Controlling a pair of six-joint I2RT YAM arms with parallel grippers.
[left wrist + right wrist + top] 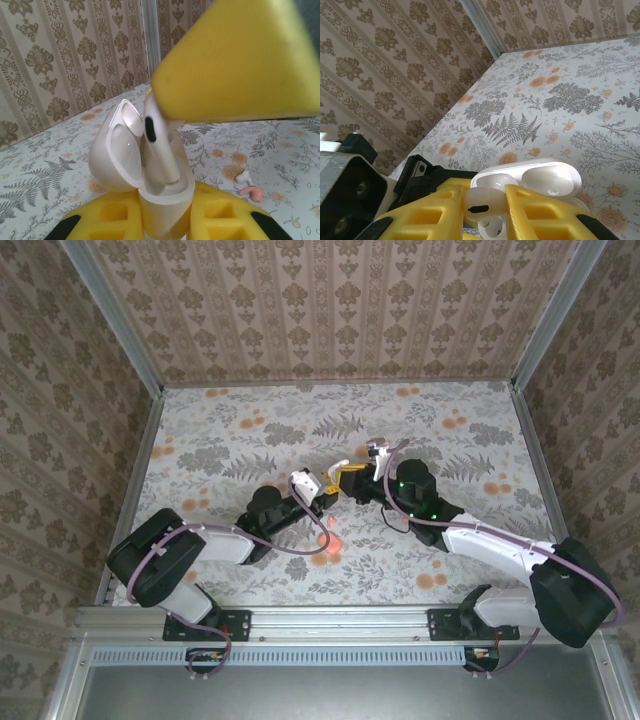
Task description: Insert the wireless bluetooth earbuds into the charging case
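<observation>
Earbud (159,150) (stem down) in open charging case (167,200); floral tabletop (285,145), papered walls (60,60).

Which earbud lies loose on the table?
The pink-and-white earbud on the table, apart from the charging case; the other earbud is in the right gripper, stem inside the case.

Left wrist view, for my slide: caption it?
Right gripper holds an earbud in the open charging case; second earbud lies on the table.
</observation>
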